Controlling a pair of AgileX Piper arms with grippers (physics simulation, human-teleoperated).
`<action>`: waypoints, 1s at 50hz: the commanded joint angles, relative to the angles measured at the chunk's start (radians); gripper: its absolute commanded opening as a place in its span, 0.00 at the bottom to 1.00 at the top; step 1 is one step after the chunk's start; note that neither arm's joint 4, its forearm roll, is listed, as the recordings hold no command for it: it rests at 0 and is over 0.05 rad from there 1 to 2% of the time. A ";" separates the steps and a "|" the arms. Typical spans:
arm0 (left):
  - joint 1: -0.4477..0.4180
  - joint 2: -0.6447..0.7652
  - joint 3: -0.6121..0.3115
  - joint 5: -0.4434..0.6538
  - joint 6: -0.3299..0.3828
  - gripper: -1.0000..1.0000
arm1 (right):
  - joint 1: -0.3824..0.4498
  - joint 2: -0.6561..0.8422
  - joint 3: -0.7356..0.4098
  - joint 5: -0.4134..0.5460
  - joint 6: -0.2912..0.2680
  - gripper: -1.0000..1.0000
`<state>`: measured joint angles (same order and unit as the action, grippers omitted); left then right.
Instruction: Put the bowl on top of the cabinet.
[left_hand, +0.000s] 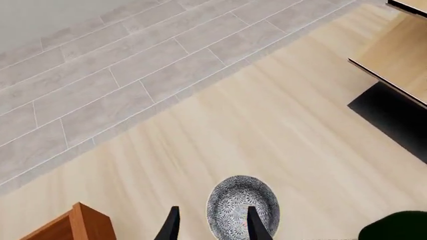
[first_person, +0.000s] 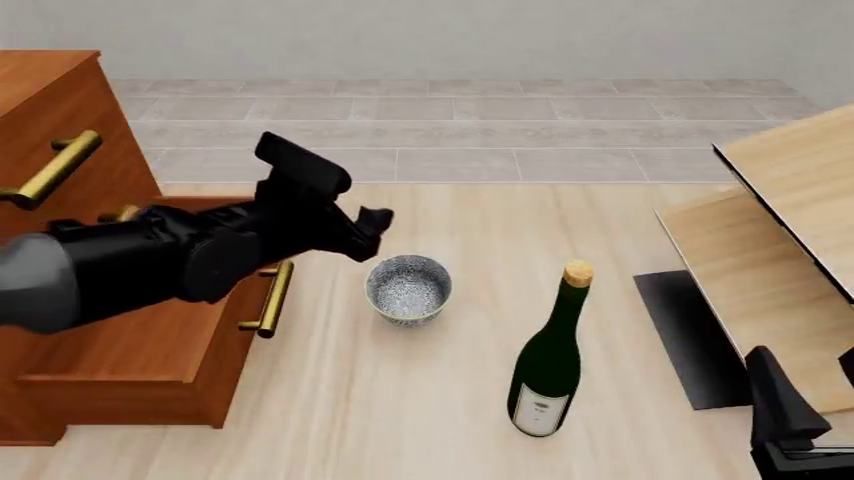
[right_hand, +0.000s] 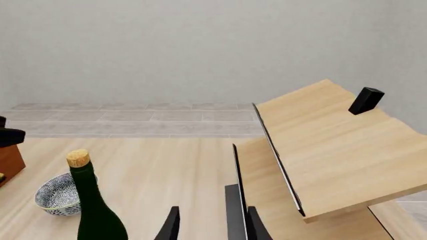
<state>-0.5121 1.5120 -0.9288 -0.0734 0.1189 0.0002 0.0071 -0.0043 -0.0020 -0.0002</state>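
The bowl (first_person: 408, 287), white with a blue-grey speckled pattern, stands upright on the pale wood floor just right of the cabinet (first_person: 80, 330). My left gripper (first_person: 366, 233) hovers above and slightly left of the bowl, open. In the left wrist view the bowl (left_hand: 237, 200) lies beyond the open left gripper (left_hand: 213, 210), one finger (left_hand: 257, 226) overlapping its rim. The reddish-brown cabinet has brass handles and its corner (left_hand: 73, 225) shows there too. My right gripper (first_person: 787, 418) waits low at the right, open and holding nothing. From the right wrist, the bowl (right_hand: 53, 196) sits behind the bottle.
A dark green wine bottle (first_person: 549, 360) with a cork stands right of the bowl. Tilted pale-wood furniture with black edging (first_person: 787, 230) fills the right side, close to the right gripper (right_hand: 213, 210). A cabinet drawer (first_person: 147, 350) juts out. Grey tiles (first_person: 454, 120) lie farther back.
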 joint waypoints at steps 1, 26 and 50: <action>-0.015 0.037 -0.003 -0.008 -0.002 1.00 | 0.000 0.000 0.000 0.000 0.000 1.00; -0.023 0.083 0.019 -0.038 -0.005 1.00 | 0.000 0.000 0.000 0.000 0.000 1.00; -0.001 0.159 0.004 -0.062 -0.015 1.00 | 0.000 0.000 0.000 0.000 0.000 1.00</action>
<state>-0.5224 1.6392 -0.9171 -0.1260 0.1080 0.0002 0.0071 -0.0043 -0.0020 -0.0002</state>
